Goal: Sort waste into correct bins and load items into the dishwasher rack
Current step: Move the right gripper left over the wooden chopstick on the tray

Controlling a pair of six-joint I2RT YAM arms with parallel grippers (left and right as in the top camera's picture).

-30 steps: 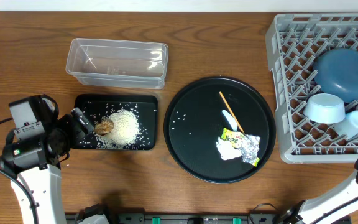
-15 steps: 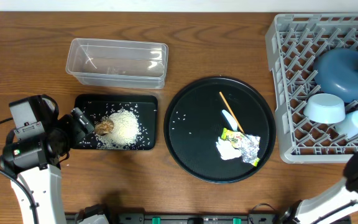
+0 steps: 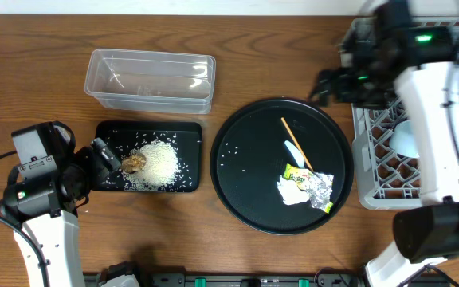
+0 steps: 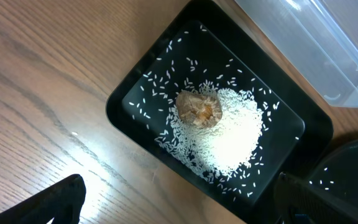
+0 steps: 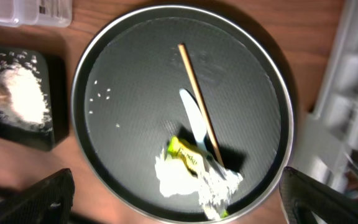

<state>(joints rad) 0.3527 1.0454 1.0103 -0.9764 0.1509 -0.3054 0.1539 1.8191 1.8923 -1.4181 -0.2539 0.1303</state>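
Wooden stick [image 5: 199,102], touching the white spoon [image 5: 195,127] on the round black tray [image 5: 123,74], awaits loading: right gripper [image 5: 178,205] hovers over its far edge, spread empty like the left gripper [image 4: 180,202], so a low pinch likely follows.

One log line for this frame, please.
left tool: open, empty, beside shallow black rectangular tray of white rice | right tool: open, empty, near large round black tray's rim | thin wooden stick, white spoon: on round tray

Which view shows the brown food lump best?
Left wrist: the brown food lump is close and sharp, sitting on the rice. Overhead shows it too, but small. Right wrist catches only blurred rice at its left edge; the lump is not clear there.
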